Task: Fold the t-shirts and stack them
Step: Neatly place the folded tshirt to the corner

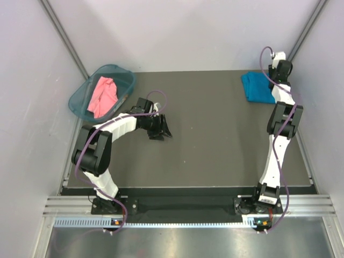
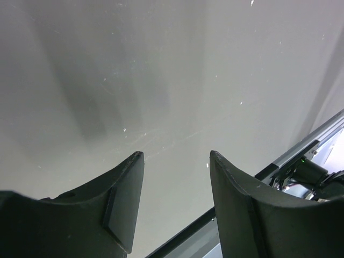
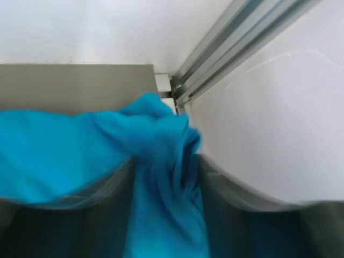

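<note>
The teal-blue t-shirt [image 1: 257, 87] lies folded at the table's far right corner. My right gripper [image 1: 274, 78] is at its right edge. In the right wrist view the shirt [image 3: 64, 145] bunches up between my right gripper's [image 3: 165, 158] fingers [image 3: 252, 220], which are blurred and stand apart. The salmon-pink t-shirt [image 1: 102, 95] lies crumpled in the teal basket [image 1: 75, 99] at the far left. My left gripper [image 1: 158, 126] is open and empty low over the bare table, right of the basket. The left wrist view shows the gripper [image 2: 176, 153] over the grey table.
The dark table [image 1: 204, 140] is boxed in by pale walls on the left, back and right. A metal rail [image 3: 215, 59] runs up the far right corner beside the shirt. The front frame rail [image 2: 317, 140] shows in the left wrist view.
</note>
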You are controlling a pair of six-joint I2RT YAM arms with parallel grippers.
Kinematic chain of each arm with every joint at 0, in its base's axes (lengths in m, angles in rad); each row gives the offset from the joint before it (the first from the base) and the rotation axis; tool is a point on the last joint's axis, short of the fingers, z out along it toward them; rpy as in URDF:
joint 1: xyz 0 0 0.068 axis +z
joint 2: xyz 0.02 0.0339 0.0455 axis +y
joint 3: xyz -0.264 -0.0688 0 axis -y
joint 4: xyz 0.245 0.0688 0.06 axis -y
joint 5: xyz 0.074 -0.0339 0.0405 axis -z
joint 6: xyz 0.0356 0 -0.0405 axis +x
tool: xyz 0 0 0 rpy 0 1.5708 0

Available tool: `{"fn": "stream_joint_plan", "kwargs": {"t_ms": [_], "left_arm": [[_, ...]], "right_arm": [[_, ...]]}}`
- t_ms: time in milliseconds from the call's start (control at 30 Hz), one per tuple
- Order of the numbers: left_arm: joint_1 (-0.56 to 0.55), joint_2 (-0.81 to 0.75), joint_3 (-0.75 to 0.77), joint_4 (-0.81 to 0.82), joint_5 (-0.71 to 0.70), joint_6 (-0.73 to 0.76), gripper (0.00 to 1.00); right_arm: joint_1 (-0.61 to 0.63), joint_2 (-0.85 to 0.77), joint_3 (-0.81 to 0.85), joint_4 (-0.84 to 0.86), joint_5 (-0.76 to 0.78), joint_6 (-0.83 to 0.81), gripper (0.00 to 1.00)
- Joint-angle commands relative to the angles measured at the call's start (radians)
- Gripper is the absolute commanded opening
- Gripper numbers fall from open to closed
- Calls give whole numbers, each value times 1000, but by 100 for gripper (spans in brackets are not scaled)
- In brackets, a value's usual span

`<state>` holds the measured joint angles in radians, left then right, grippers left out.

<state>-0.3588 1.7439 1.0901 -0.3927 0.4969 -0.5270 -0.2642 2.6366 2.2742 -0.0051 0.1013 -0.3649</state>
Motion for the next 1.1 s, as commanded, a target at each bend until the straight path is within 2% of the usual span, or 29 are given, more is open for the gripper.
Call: {"fn": "stream_joint_plan", "kwargs": {"t_ms": [0,67,233,267,300,367,533,767,867,1067], "left_arm": [[4,-6,24,41,-6,-18,57],[4,-17,22,38,-8,-21,57],[3,-60,17,20,-26,-28,57],[3,-66,16,21,-27,-33,57],[3,-78,11,22,-26,-48,57],[3,-99,-1,34,-18,-73,57],[0,-199,-65,110,2,-180,58],[-9,-339,-163,150,-17,-287,61],[-17,-409,-246,201,-34,-344,62],[-97,-541,-401,305,-144,-442,67]], "right_arm": [[-15,-24,51,56,26,37,54],[-17,-44,51,40,70,32,66],[-10,-193,30,-35,132,21,86],[-9,-222,21,-45,156,18,96],[-6,-284,-8,-67,167,14,99],[-1,-355,-39,-98,184,20,100],[58,-617,-215,-212,157,156,100],[290,-901,-584,-326,66,322,99],[391,-1041,-727,-303,-36,452,100],[629,-1334,-1177,-136,-164,667,100]]}}
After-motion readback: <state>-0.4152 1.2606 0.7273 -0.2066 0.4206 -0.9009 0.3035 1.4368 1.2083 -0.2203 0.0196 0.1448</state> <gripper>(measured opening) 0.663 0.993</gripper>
